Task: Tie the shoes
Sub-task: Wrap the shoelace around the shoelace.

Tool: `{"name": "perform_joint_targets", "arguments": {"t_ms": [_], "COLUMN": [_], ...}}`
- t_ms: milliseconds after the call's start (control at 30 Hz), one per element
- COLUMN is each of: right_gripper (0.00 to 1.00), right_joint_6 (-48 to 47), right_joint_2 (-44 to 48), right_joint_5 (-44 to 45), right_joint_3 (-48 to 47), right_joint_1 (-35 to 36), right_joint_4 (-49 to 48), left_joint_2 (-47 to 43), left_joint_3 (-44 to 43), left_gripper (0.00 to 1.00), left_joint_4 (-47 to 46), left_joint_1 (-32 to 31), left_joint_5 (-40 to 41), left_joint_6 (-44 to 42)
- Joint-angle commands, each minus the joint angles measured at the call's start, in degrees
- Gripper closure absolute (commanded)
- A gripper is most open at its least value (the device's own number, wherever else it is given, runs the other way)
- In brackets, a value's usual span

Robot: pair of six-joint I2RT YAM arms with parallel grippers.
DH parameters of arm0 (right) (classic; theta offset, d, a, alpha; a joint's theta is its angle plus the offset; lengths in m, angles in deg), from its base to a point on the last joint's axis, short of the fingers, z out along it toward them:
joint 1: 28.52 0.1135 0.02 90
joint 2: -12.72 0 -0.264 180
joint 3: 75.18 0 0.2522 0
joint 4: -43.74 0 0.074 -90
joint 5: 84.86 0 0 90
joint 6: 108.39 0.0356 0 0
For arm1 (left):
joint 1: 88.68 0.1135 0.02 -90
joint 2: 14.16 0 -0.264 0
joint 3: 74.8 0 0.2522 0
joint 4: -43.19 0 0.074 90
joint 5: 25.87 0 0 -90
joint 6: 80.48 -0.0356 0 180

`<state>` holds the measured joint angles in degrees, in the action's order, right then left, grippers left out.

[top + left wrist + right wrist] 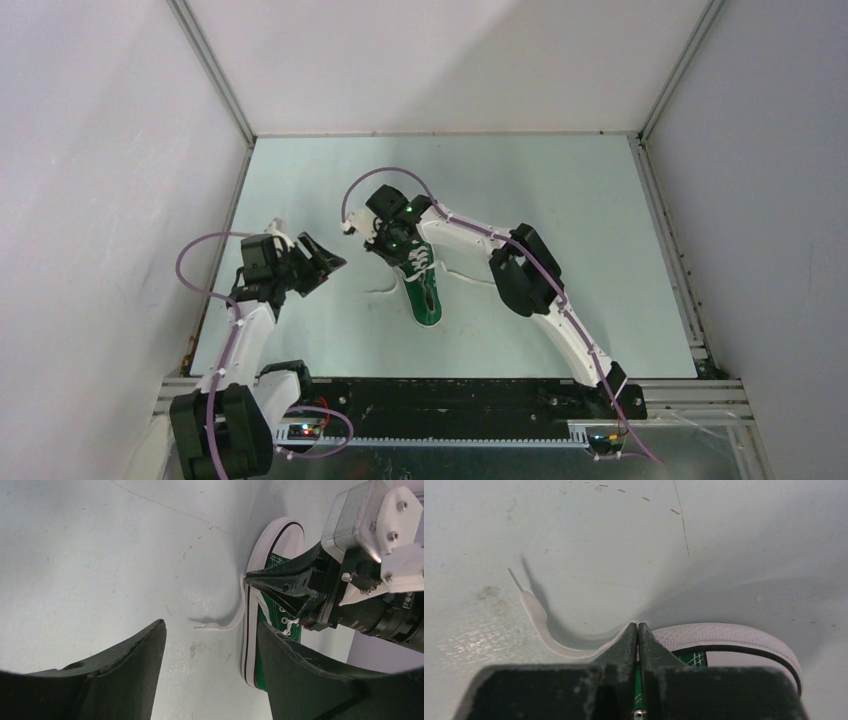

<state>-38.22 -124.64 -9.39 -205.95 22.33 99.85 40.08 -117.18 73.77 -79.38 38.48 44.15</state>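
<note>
Looking first at the green sneaker, we find it at the centre of the top view, heel toward the bottom edge, on the pale tabletop. A white lace trails loose beside its sole. The right end effector is pinched tight on that lace by the toe cap, its arm reaching in from lower right, elbow bent. The left end effector hangs wide and empty at centre left, facing the shoe. We judge this lace-gathering; next calls for lifting the lace clear to form a loop.
</note>
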Motion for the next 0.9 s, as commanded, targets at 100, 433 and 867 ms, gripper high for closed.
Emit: {"name": "perform_joint_targets", "arguments": {"t_ms": [100, 433, 867], "right_gripper": [1.0, 1.0, 1.0], "right_joint_6": [-1.6, 5.0, 11.8], "right_joint_2": [-0.3, 18.8, 26.6], "right_joint_5": [3.0, -9.0, -14.1], "right_joint_3": [-2.2, 5.8, 16.3], "right_joint_1": [-0.4, -5.5, -11.6], "right_joint_4": [1.9, -3.6, -4.8], "left_joint_2": [2.8, 9.5, 17.1], "left_joint_3": [-0.6, 0.5, -1.5], "left_gripper": [0.28, 0.22, 0.29], "left_joint_4": [-4.8, -33.9, -48.6], "left_joint_1": [0.5, -15.7, -28.5], "left_joint_5": [-0.3, -7.1, -5.1], "left_joint_6": [1.1, -9.4, -22.8]}}
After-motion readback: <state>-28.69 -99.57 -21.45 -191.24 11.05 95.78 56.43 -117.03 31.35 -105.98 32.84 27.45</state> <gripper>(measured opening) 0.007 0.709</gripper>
